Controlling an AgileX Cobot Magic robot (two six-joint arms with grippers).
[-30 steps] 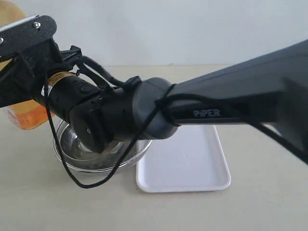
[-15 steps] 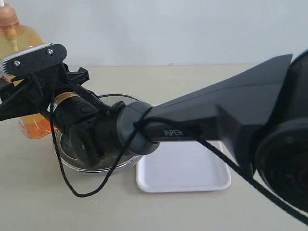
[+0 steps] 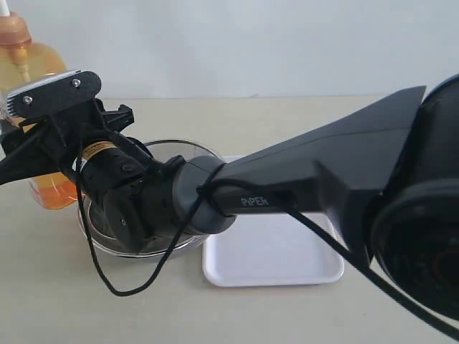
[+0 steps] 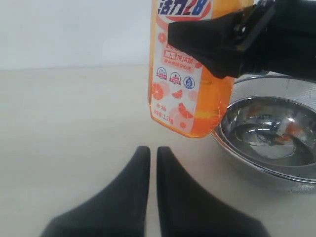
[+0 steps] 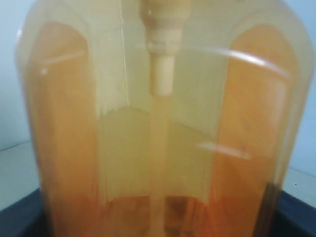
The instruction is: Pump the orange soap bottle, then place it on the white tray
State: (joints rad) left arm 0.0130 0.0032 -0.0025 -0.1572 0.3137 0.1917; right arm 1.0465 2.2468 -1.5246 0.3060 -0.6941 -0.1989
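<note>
The orange soap bottle (image 3: 30, 68) is at the far left, beside the steel bowl, with its pump head (image 3: 14, 27) up. My right gripper (image 3: 29, 136) reaches across the table and is shut on the bottle's body; one black finger (image 4: 217, 37) crosses the label. Up close, the bottle (image 5: 158, 138) fills the right wrist view. Its base (image 4: 190, 129) is low over the table, slightly tilted; I cannot tell whether it touches. My left gripper (image 4: 149, 150) is shut and empty, on the table side of the bottle (image 4: 190, 94). The white tray (image 3: 287, 261) lies right of the bowl.
A round steel bowl (image 3: 183, 152) stands between the bottle and the tray, partly hidden by my right arm (image 3: 301, 179). In the left wrist view the bowl (image 4: 269, 136) is right beside the bottle. A loose black cable (image 3: 107, 276) hangs from the arm over the bowl's front.
The right gripper has brought the bottle down; its pump head has come into view at the top left and its base sits lower beside the bowl. The left gripper stayed shut.
</note>
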